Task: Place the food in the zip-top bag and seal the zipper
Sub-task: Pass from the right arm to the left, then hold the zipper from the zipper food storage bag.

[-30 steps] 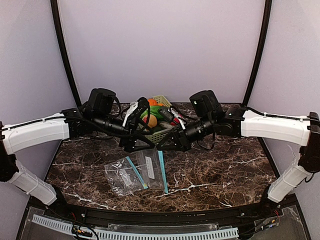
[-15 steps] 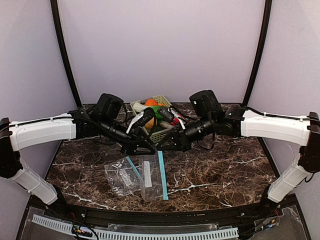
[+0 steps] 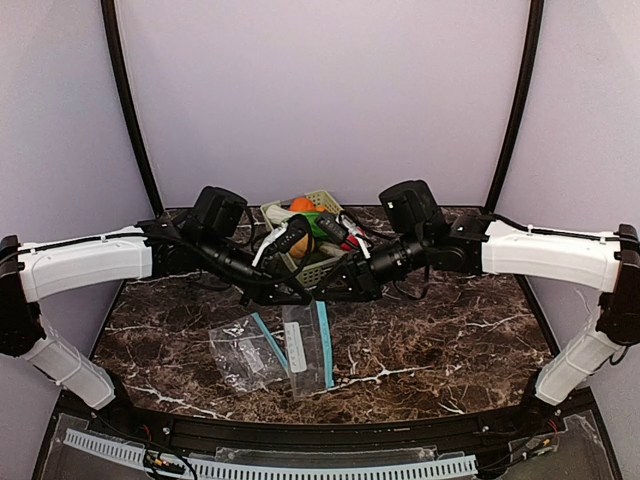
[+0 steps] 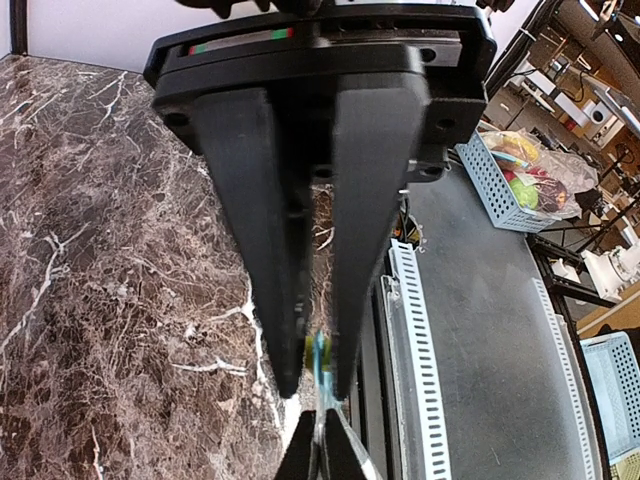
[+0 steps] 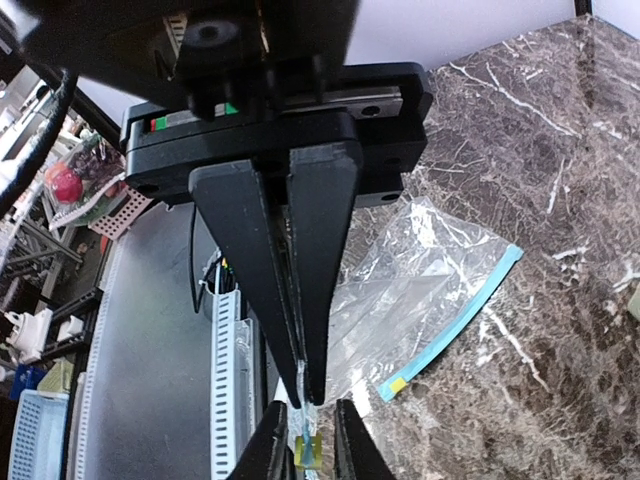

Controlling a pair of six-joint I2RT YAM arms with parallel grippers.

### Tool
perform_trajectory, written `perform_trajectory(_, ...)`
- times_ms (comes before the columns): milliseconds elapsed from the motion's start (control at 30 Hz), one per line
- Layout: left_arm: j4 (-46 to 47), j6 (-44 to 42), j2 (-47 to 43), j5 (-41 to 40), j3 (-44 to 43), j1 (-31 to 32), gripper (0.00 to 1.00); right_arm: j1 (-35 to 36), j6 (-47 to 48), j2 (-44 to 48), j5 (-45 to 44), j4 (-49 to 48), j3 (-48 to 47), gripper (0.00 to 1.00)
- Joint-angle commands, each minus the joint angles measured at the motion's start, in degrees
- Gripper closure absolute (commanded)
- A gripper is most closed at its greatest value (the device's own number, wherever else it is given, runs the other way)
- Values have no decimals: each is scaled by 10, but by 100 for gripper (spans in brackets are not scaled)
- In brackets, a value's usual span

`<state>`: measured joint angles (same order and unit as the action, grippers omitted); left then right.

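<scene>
The left pincer (image 4: 315,385) is slightly open, its two black fingers on either side of the thin blue-edged rim of the clear zip-top bag with a blue zipper strip (image 3: 303,345); the right pincer (image 5: 305,392) is clenched, its tips nipping the clear film of the same bag just beside the left one's tips; in each wrist view the other pincer's tips show at the bottom edge, almost touching. The two arms meet tip to tip over the middle of the dark brown marble table (image 3: 450,340); the held bag runs from that meeting point toward the near edge, its zipper strip along its right side. Just left of it a crumpled clear plastic bag (image 3: 240,355) lies on the table, apart from both pincers. The small toy fruits and vegetables (image 3: 312,222) sit heaped in the pale green lattice basket (image 3: 322,270) behind the pincers, toward the far edge; orange, green and red pieces show above its rim; none is in the held bag.
</scene>
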<state>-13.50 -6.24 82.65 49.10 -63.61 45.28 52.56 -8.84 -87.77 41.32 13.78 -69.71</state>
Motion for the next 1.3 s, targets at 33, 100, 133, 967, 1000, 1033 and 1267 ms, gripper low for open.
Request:
perform_trajectory(33,4,8,-4,6,-8,3,99,5,-18,34,-36,-65,33,70)
perform_trajectory(100,9,11,-6,8,-7,3,99,4,-36,50,-48,-98,56,60)
perform_trajectory(133,10,12,-6,10,-6,3,99,3,-46,58,-54,-113,68,57)
perform_trajectory(967,21,21,-7,-3,-3,3,99,-1,-81,58,-21,-201,129,70)
perform_trajectory(1000,22,22,-9,-4,-2,3,99,-1,-82,56,-21,-202,130,70)
perform_trajectory(1033,24,22,-10,-6,0,3,99,-2,-82,55,-19,-202,130,70)
perform_trajectory(1267,34,28,-16,-6,4,3,99,-1,-82,46,-5,-203,125,72)
